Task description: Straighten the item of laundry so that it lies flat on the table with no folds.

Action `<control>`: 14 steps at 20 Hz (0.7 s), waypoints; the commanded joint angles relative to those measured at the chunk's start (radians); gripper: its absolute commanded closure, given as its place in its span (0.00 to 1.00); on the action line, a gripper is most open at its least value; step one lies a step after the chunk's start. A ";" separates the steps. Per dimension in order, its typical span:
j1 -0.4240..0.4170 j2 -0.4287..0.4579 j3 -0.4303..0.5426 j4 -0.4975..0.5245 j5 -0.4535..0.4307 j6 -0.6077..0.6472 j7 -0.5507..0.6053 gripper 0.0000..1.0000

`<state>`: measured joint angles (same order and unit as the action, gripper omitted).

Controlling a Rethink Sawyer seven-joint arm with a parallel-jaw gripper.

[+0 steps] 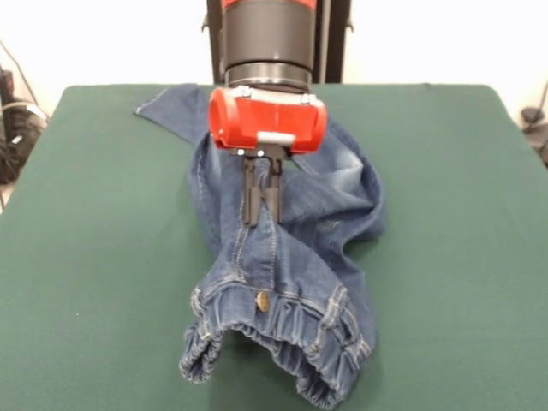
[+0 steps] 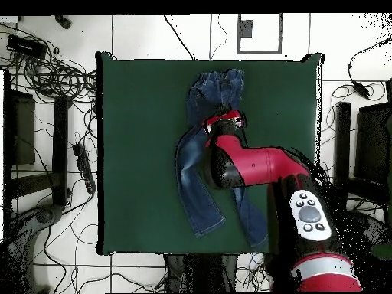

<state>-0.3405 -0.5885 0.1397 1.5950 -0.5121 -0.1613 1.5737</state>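
The blue denim jeans (image 1: 321,257) lie rumpled in the middle of the dark green table (image 1: 103,257). The gathered waistband and metal button (image 1: 263,300) face the near edge, and the legs run back toward the robot. My gripper (image 1: 263,214) points down over the crotch area. Its fingers stand close together on a raised ridge of denim. In the overhead view the gripper (image 2: 223,121) sits just below the waistband of the jeans (image 2: 195,176). One leg lies bare on the table (image 2: 138,115). The other is partly hidden under my arm.
The red and black arm (image 2: 260,164) crosses the table's lower right part in the overhead view. Cables (image 2: 53,73) and dark equipment lie on the floor around the table. Green tabletop shows on both sides of the jeans.
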 commanded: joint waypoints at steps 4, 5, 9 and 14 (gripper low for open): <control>0.128 0.091 -0.118 -0.089 0.148 -0.214 0.159 1.00; 0.126 0.094 -0.116 -0.090 0.145 -0.211 0.157 1.00; 0.114 0.103 -0.100 -0.091 0.126 -0.195 0.150 1.00; 0.070 0.081 -0.030 -0.080 0.069 -0.106 0.139 1.00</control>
<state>-0.2664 -0.5356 0.0377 1.5524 -0.4340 -0.3017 1.5737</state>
